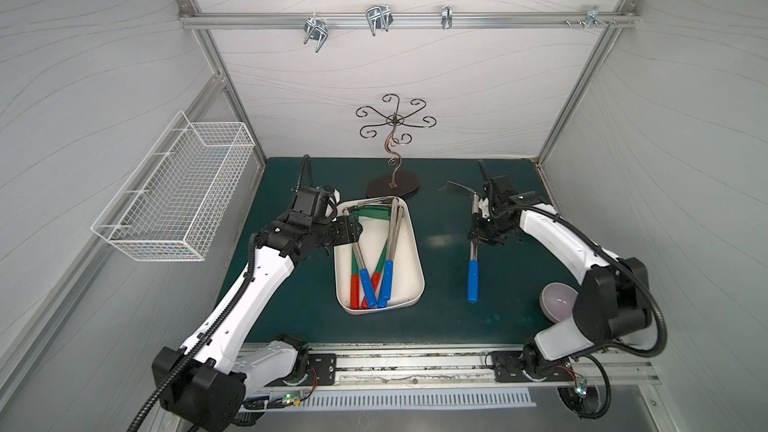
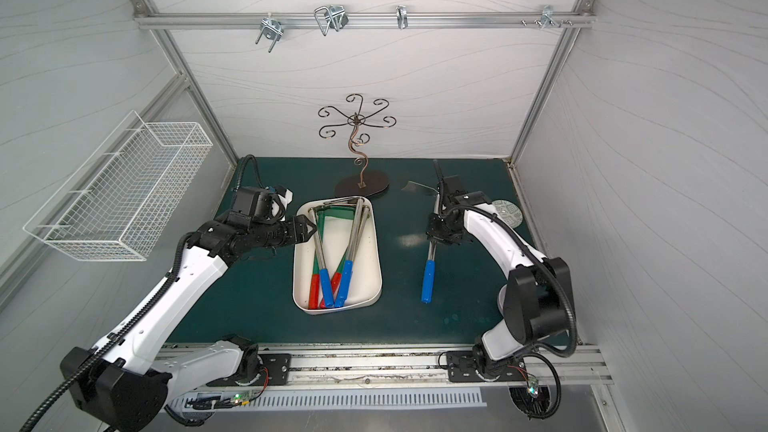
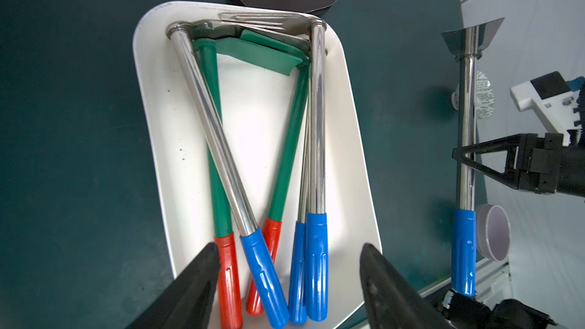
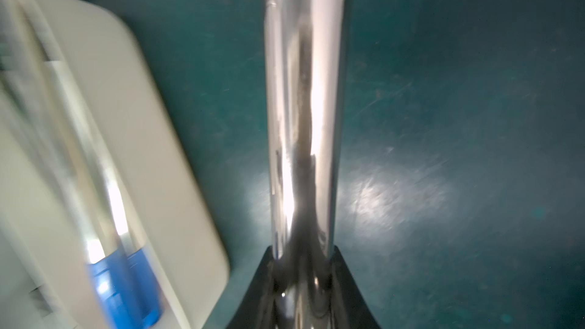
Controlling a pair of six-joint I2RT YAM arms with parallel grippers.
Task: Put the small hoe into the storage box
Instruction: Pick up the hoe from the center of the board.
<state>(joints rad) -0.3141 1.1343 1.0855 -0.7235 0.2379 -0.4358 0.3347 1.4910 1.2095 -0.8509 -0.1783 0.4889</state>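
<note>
Chrome shaft of the small hoe (image 4: 304, 106) sits clamped in my right hand (image 1: 476, 234), outside the storage box (image 1: 409, 259), to its right; my left hand (image 1: 356, 229), fingers apart, hovers empty over that box.

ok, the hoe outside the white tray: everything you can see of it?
Small hoe: shiny steel tube shaft, flat flared steel blade at the far end, blue plastic grip at the near end. It runs lengthwise over the green mat, beside the storage box, not touching it. The right tool is shut on its mid-shaft; lifted or resting, cannot tell.
</note>
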